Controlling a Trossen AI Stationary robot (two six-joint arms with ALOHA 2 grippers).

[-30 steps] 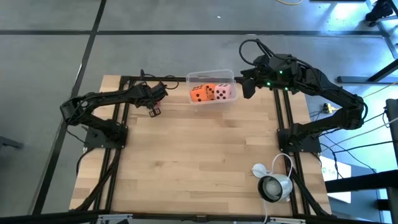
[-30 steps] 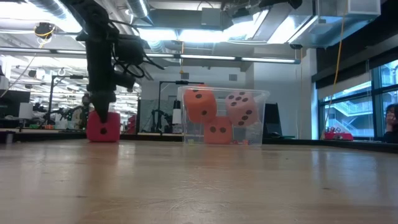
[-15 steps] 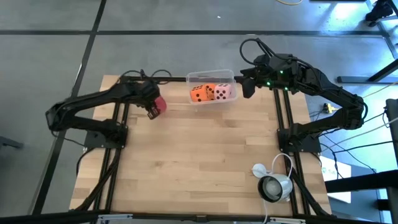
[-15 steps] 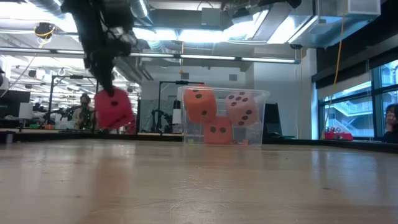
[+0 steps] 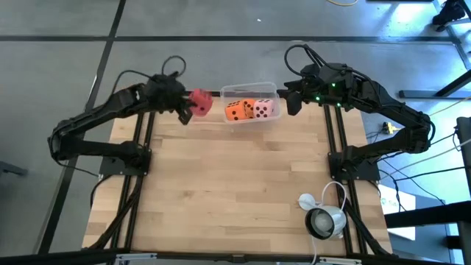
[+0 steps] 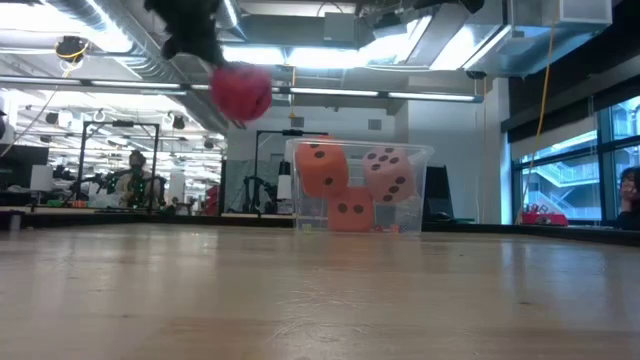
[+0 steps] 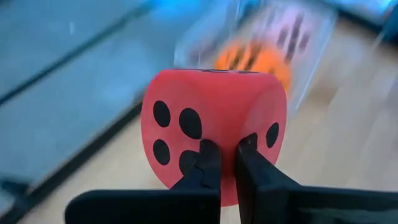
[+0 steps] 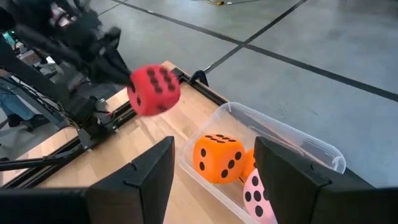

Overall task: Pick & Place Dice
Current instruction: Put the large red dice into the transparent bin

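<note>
Fingers of the left gripper pinch the red die, now lifted off the table and carried beside the clear bin holding two orange dice and a pink die. Right gripper stays spread beside the bin. No writing shows.

Red die filling the middle of the left wrist view, pinched at its lower front by the left gripper, whose two dark fingers sit close together and press into the soft face. Dark pips visible on two faces. Behind it, blurred, a clear plastic tub holding an orange die and a pale pink die, resting on the wooden bench near its edge. Grey floor beyond that edge.
</note>
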